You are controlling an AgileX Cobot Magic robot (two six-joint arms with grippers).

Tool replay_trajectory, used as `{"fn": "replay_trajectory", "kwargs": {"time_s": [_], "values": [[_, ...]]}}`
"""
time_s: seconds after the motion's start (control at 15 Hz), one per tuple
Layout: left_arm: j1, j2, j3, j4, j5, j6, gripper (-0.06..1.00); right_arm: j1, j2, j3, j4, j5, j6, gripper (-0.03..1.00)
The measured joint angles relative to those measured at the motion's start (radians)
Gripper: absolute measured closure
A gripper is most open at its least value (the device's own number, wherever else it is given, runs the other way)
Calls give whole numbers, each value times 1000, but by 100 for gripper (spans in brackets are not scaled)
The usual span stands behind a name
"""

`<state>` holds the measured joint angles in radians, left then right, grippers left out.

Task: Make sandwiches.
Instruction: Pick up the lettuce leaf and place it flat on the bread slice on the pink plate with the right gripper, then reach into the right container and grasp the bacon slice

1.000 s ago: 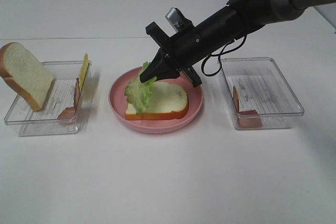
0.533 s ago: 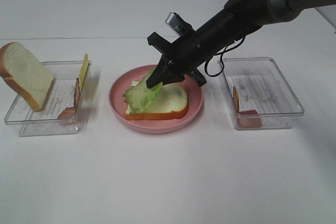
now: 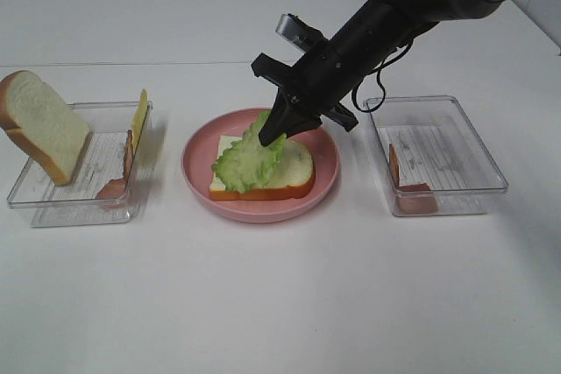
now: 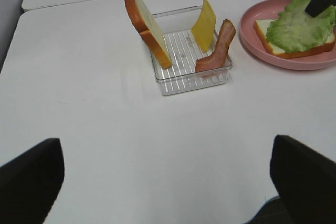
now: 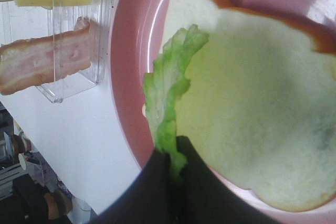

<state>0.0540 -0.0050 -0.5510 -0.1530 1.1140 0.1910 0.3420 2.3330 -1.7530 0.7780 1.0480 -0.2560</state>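
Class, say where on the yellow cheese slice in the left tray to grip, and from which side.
Likely best: grip the cheese slice by its upper edge, coming from above, jaws across its thin faces: it stands on edge in the tray, bacon strip close beside.

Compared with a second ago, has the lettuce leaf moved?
Yes. The lettuce leaf has come down from hanging upright to lying across the bread slice on the pink plate.

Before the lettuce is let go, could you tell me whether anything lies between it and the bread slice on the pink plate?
Nothing visible does. The lettuce, pinched in the right gripper, drapes directly onto the bare top of the bread slice on the pink plate.
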Motion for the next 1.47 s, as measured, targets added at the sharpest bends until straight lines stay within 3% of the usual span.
{"fn": "replay_trajectory", "kwargs": {"time_s": [0.2,0.27,0.53,0.67,0.93,1.07,1.27,1.47], "values": [[0,0,0,0,0,0,-5,0,0,-2,-16,8,1,94],[0,0,0,0,0,0,-5,0,0,-2,-17,11,0,90],[0,0,0,0,0,0,-5,0,0,-2,-17,17,0,35],[0,0,0,0,0,0,-5,0,0,-2,-17,23,0,23],[0,0,0,0,0,0,-5,0,-1,-2,-25,41,8,20],[0,0,0,0,0,0,-5,0,-5,-25,-76,55,52,20],[0,0,0,0,0,0,-5,0,-6,-161,-259,155,177,20],[0,0,0,0,0,0,-5,0,-16,-256,-361,157,242,20]]}}
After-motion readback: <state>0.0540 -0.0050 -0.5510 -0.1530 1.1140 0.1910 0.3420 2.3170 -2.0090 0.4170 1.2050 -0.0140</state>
